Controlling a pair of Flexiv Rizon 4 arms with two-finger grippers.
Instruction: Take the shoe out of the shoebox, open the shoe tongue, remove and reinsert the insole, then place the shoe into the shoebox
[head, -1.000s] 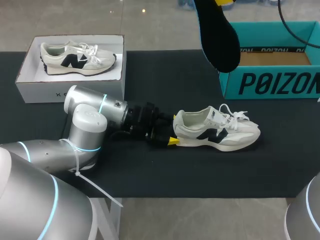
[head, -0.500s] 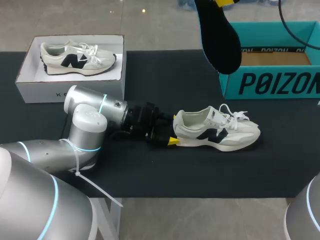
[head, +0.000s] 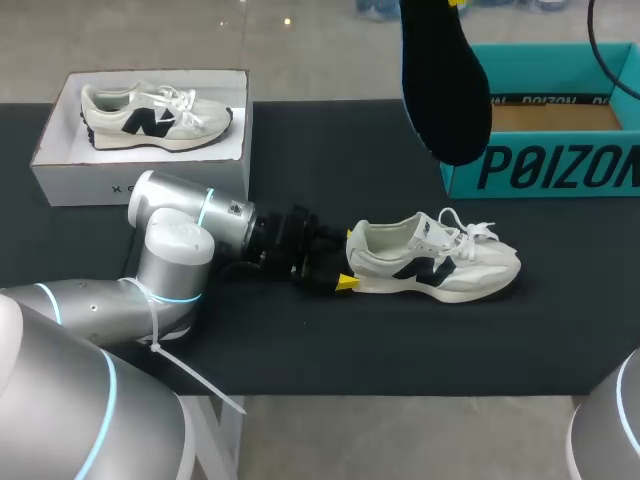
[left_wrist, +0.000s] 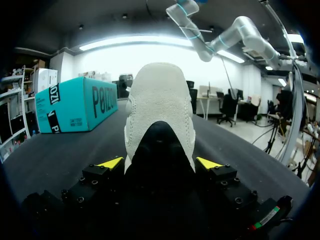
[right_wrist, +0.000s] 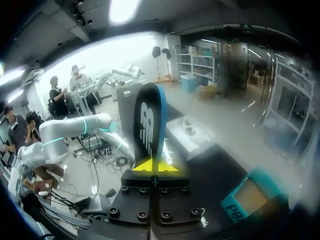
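Now, your right pincer (right_wrist: 157, 166) pinched the insole (head: 445, 85) by one end, high beside the shoebox (head: 550, 165). Light and bendy, it would probably flop, so guide its free end. Your left pincer (left_wrist: 160, 162) gripped the shoe (head: 435, 262) by its stiffer heel on the table (head: 330, 340).

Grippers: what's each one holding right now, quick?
Left gripper: closed on the shoe at its heel.
Right gripper: closed on the insole, held aloft.
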